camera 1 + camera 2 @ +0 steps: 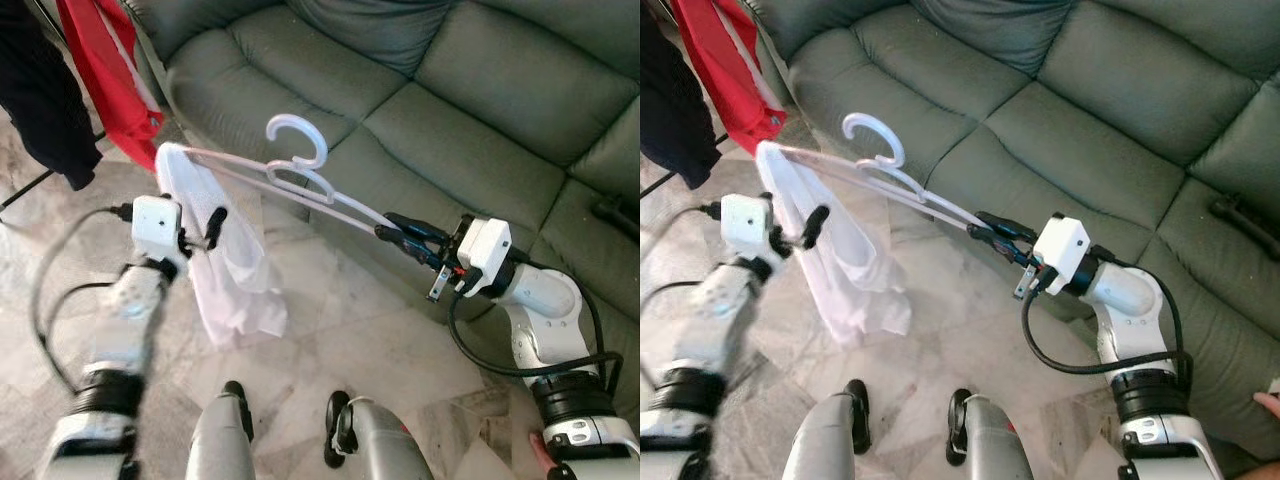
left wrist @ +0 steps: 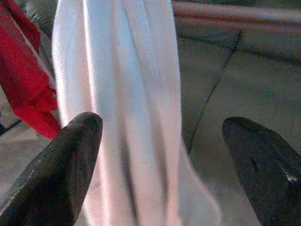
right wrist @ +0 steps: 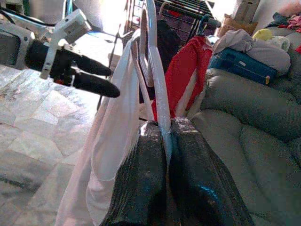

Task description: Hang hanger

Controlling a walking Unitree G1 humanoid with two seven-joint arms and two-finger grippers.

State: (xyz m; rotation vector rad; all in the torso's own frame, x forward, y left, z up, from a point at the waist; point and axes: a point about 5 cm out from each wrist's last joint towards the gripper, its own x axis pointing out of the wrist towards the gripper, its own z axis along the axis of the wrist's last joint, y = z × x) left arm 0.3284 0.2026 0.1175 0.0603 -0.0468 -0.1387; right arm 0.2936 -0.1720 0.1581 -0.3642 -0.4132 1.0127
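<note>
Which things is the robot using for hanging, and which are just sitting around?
Using:
white hanger
white garment draped on it
right gripper, shut on the hanger's end
left gripper, open beside the garment

Just there:
grey sofa
red garment
black garment

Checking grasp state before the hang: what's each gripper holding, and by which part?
Right gripper is shut on the white hanger, pinching the end of one shoulder arm. Left gripper is open beside the white garment, holding nothing.
</note>
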